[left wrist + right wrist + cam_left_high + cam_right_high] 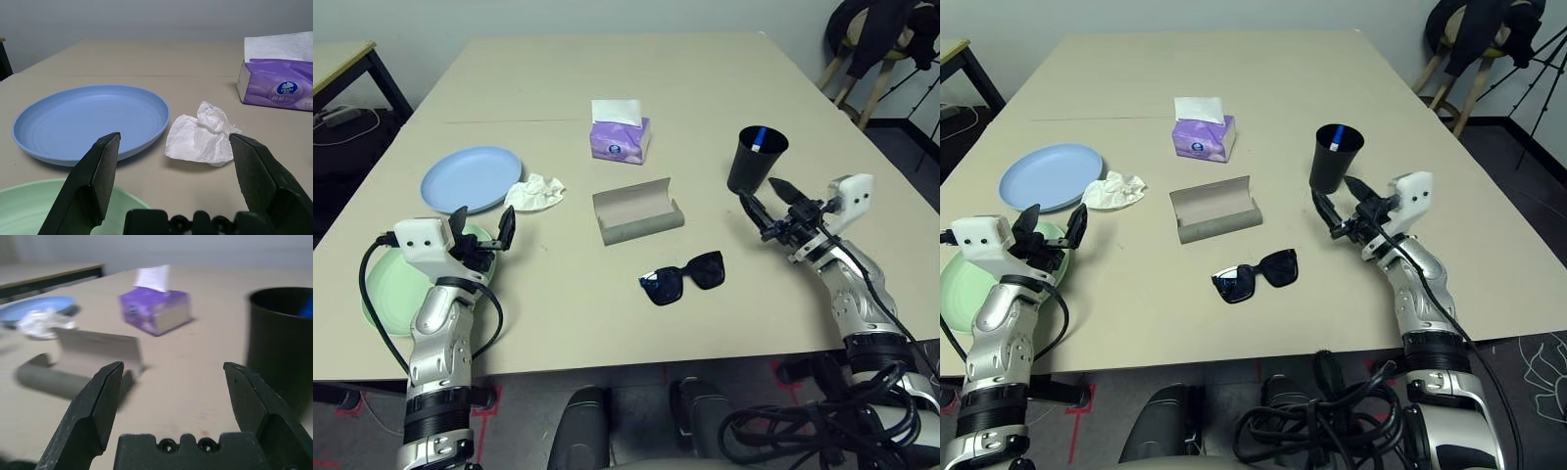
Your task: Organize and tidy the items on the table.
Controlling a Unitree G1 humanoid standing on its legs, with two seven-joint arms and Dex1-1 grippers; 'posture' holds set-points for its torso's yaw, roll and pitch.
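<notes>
Both grippers hover with fingers spread wide and empty: the left gripper [482, 228] over the mint green plate [386, 289], the right gripper [769, 203] beside the black cup [754, 160].

1. Light blue plate [470, 178]: round, flat, empty, at 9 o'clock on the beige table [705, 88].
2. Mint green plate [401, 289]: at 8 o'clock, at the near edge.
3. Crumpled white tissue [534, 192]: touching the blue plate's right rim.
4. Grey glasses case [637, 211]: open, centre.
5. Black sunglasses [682, 277]: folded, at 6 o'clock from the case.
6. Black cup [755, 159]: upright at 3 o'clock, a white-blue marker [759, 138] inside.
</notes>
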